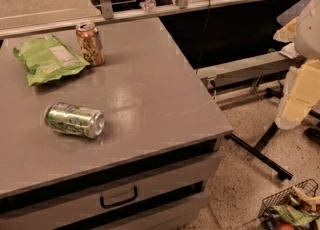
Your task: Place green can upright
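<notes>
The green can (74, 120) lies on its side on the grey table (150, 104), near the front left, with its silver top facing right. My gripper (300, 91) is at the far right of the camera view, off the table and over the floor, well away from the can. It holds nothing that I can see, and part of it is cut off by the frame edge.
An orange-tan soda can (90, 43) stands upright at the back of the table beside a flat light-green chip bag (47, 59). The table front has a drawer with a black handle (119, 197). A wire basket (292, 206) and black stand legs (260, 154) are on the floor at right.
</notes>
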Robot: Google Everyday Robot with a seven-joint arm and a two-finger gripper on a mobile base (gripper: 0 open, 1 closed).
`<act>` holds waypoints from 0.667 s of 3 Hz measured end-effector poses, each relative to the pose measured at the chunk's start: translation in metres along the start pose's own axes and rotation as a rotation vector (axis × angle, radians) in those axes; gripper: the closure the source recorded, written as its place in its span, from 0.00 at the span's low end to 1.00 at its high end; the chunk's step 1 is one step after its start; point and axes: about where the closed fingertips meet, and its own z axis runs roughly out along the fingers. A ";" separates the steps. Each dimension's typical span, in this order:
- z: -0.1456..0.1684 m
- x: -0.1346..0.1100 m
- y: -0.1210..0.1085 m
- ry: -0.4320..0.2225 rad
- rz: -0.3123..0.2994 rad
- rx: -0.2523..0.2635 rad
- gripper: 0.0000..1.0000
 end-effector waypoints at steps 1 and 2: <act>0.000 0.000 0.000 0.000 0.000 0.000 0.00; 0.013 -0.033 -0.003 -0.044 0.053 -0.021 0.00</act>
